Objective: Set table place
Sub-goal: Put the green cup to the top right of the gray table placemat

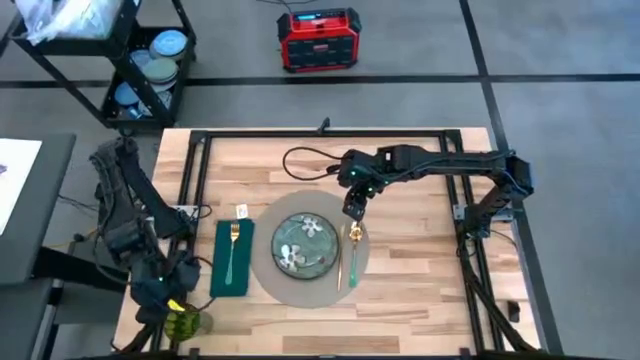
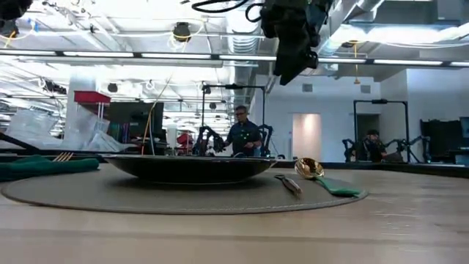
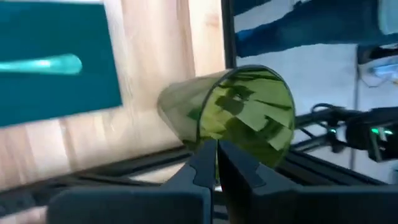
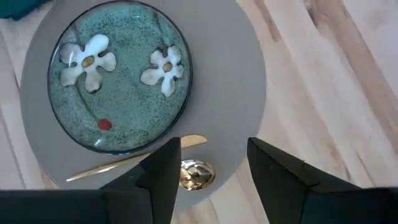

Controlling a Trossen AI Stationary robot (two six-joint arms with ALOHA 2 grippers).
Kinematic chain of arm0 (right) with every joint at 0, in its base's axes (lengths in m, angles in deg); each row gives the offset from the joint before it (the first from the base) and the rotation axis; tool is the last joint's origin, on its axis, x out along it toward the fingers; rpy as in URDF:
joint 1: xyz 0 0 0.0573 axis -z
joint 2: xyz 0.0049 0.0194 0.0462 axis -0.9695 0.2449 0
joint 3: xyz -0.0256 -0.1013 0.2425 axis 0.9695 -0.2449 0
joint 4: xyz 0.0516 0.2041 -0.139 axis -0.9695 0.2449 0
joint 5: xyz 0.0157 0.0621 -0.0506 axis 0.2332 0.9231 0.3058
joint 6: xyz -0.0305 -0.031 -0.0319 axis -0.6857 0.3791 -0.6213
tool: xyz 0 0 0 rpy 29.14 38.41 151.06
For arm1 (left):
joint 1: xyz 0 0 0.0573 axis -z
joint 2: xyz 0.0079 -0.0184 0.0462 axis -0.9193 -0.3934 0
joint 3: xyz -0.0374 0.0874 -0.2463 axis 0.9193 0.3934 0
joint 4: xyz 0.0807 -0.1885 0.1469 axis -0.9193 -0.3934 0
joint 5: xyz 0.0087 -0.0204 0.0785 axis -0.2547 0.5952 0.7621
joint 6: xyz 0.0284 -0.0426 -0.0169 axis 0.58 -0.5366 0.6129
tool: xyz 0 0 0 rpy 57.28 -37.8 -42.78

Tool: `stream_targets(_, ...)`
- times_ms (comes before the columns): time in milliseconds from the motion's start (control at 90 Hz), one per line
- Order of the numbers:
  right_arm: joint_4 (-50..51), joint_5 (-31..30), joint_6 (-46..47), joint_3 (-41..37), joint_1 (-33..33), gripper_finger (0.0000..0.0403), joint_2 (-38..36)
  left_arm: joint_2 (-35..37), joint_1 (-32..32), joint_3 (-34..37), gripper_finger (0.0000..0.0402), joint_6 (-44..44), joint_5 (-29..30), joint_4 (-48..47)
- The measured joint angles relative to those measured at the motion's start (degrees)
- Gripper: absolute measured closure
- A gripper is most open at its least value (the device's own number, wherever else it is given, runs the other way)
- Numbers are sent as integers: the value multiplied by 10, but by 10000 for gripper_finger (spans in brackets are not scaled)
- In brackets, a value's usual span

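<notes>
The round grey placemat (image 1: 268,280) lies mid-table on the light-wood table (image 1: 420,300). On it sits a dark floral plate (image 1: 305,243), with a gold knife (image 4: 137,158) and a gold spoon (image 4: 196,175) on the plate's right. A green napkin (image 1: 231,258) with a gold fork lies left of the mat. My right gripper (image 4: 214,165) hangs open above the spoon's bowl, touching nothing. My left gripper (image 3: 216,165) is at the table's near left corner, shut on a green glass (image 1: 185,322). My left gripper pinches the green glass by the wall at its rim (image 3: 214,138), one finger at each face of the wall. The glass stands out beyond the fingertips, its open mouth turned sideways. Whether it touches the table, I cannot tell.
A black wire cart (image 1: 150,60) with blue dishes stands beyond the far left corner, and a red box (image 1: 318,38) sits on the floor behind. A black cable (image 1: 300,160) loops on the far part of the table. A small white tag (image 1: 241,211) lies above the napkin.
</notes>
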Motion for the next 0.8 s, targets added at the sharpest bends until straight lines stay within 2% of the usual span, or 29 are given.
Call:
stream_targets(100,-7,0,-5,0,-1,229,0,-4,0,0,402,-52,61,-10)
stream_targets(178,-14,0,-10,0,-1,229,0,-9,-6,0,402,-66,76,-11)
stream_targets(311,-13,0,-19,0,-1,229,0,-24,-17,0,402,-4,19,6)
stream_targets(367,-14,1,-18,0,-3,229,0,-29,-17,0,401,15,15,10)
stream_targets(467,-14,-4,-8,0,-6,229,0,-38,-12,0,402,4,10,-23)
stream_targets(633,-14,-9,-6,0,-9,229,0,-14,-8,0,402,-16,-58,-31)
stream_targets(800,-16,-10,-6,0,-8,229,0,20,-8,0,386,-58,-53,-2)
